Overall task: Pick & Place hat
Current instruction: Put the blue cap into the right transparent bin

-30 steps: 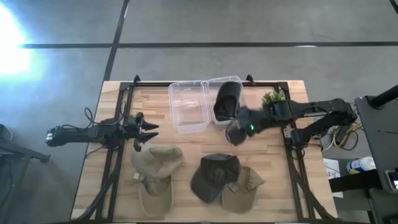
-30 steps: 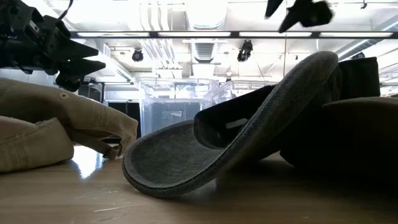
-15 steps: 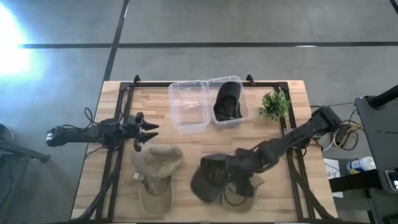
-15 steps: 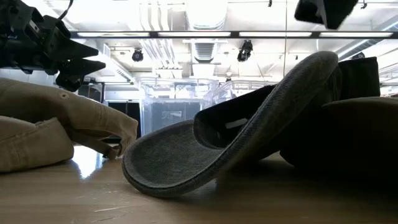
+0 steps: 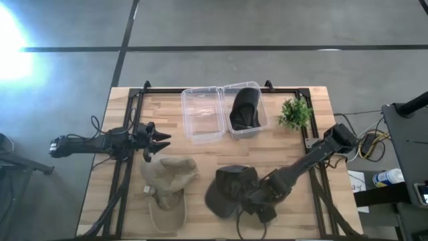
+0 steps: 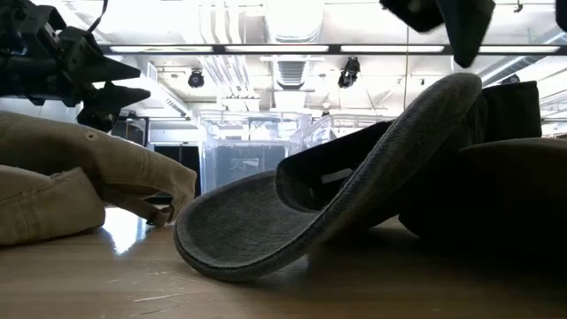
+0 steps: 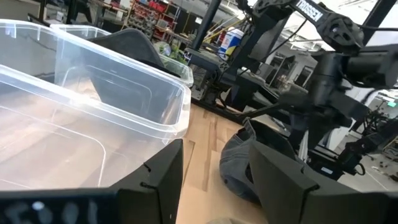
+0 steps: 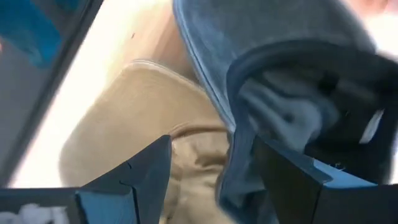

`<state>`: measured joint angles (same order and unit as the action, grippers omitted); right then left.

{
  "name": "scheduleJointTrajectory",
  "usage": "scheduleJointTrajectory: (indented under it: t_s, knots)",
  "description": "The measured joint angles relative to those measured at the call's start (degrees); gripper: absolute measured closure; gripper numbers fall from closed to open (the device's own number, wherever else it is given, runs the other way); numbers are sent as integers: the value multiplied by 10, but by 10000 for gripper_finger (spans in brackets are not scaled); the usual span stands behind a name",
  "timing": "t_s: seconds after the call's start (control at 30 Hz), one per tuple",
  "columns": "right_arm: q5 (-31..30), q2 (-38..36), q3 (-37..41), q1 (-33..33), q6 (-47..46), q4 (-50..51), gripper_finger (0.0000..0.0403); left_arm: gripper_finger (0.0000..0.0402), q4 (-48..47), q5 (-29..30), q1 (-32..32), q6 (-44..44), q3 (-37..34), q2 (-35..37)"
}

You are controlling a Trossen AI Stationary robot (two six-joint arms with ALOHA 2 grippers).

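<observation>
The right gripper (image 5: 257, 204), fingers apart and empty, has swung from the clear bin (image 5: 224, 112) down onto the grey hat (image 5: 231, 189) lying in front of it; next grasp looks imminent. Left gripper (image 5: 157, 140) waits open beside the bin

Light wooden slatted table (image 5: 100, 181) with a black metal frame carries everything here. At its back edge sit two clear plastic bins (image 5: 204, 115) side by side; the one nearer the small green potted plant (image 5: 295, 112) holds a dark cap (image 5: 244, 108). Toward the front from the bins, a dark grey cap (image 5: 227, 191) lies on the wood, overlapping a khaki cap (image 8: 118, 155) beside it. Further left of the grey cap, two tan caps (image 5: 166, 187) lie bunched together.
</observation>
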<state>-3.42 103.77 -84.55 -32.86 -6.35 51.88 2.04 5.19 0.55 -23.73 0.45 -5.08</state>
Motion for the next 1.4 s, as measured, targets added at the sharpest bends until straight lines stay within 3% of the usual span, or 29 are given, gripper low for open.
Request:
scheduleJointTrajectory:
  t_s: [0.17,0.53,0.87,1.2,1.4]
  knots:
    - [-43,12,-4,-1,64,-6,179,225,0,0,0,-3,0,0]
    - [-24,22,5,-12,98,-68,179,225,1,0,0,-9,0,0]
    - [-31,32,20,-13,76,-83,179,225,20,0,0,-267,0,0]
    - [-73,34,73,8,88,-139,181,225,21,0,0,-282,0,0]
    - [-69,33,80,21,85,-146,222,225,22,0,0,-283,0,0]
